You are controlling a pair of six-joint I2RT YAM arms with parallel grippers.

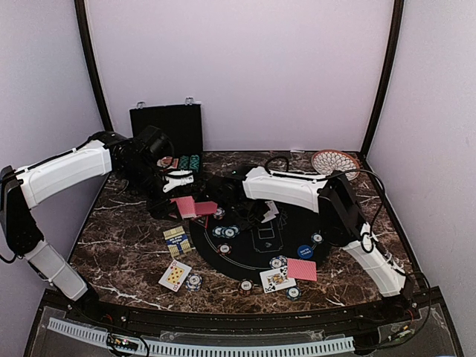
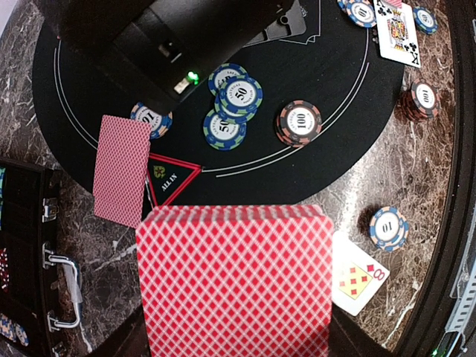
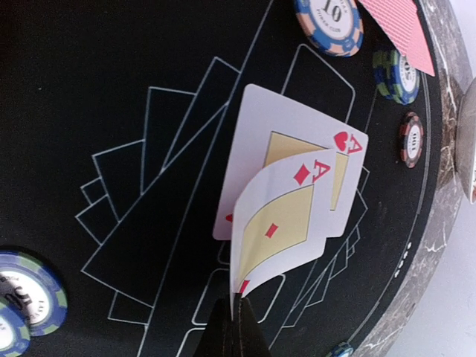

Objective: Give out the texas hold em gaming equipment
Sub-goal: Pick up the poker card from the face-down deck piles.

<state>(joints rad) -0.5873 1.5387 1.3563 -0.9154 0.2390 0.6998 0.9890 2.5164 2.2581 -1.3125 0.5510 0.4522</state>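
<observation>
- Red-backed card stack [image 2: 234, 282] clamped between left gripper [image 1: 175, 202] fingers, above table [image 2: 349, 201] just beside black mat [image 2: 327, 134]
- Right gripper [image 3: 236, 326] pinched tight on ace of diamonds, bottom edge between fingertips, card over mat

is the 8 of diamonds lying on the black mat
No, the 8 of diamonds lies face up on the marble table, outside the black mat.
</observation>
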